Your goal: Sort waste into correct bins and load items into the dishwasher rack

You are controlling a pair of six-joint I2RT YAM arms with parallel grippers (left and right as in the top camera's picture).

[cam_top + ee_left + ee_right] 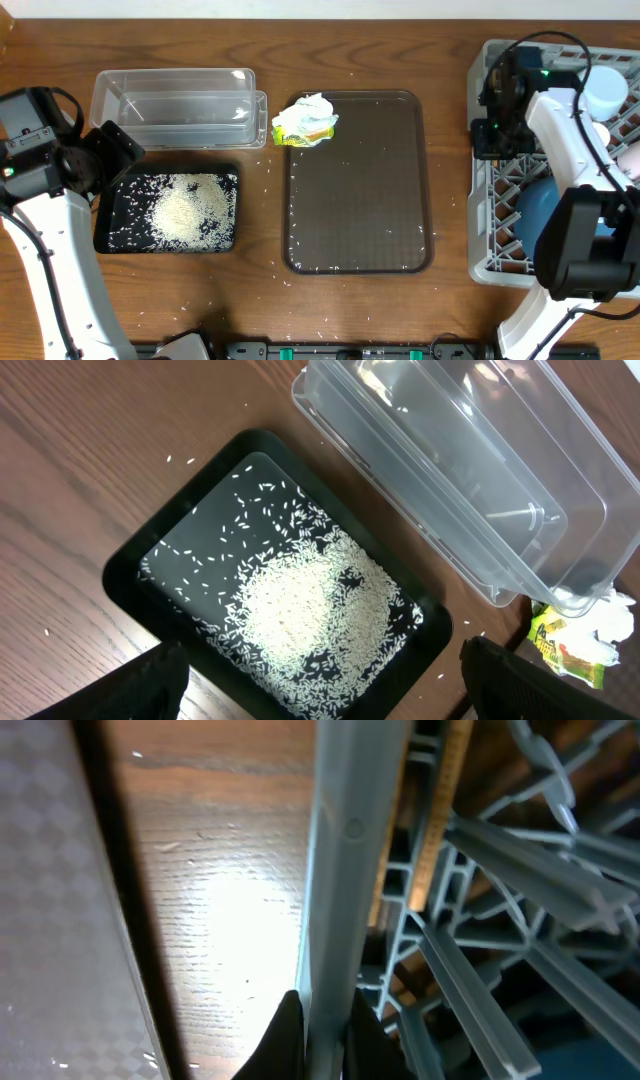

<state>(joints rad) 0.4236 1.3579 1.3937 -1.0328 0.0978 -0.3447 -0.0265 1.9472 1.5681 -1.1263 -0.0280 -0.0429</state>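
The white rice [185, 210] lies heaped in the black tray [110, 240]; it shows too in the left wrist view [310, 610]. My left gripper [100, 160] [320, 700] is open and empty over that tray's [130, 575] back left corner. The clear tub [175, 105] [450, 470] stands behind it. The tissue with its yellow-green wrapper [305, 120] [590, 635] lies at the brown tray's back left corner. My right gripper [490, 130] [320, 1030] is shut on the grey rack's left wall [485, 260] [345, 850]. The dark-blue bowl [540, 205], white cup [605, 90] and pink cup [632, 155] sit in the rack.
The brown serving tray [360, 180] [50, 920] lies between the bins and the rack, with a few stray grains on it. Loose grains are scattered on the wooden table near the front. A thin wooden stick [435, 830] shows inside the rack by the wall.
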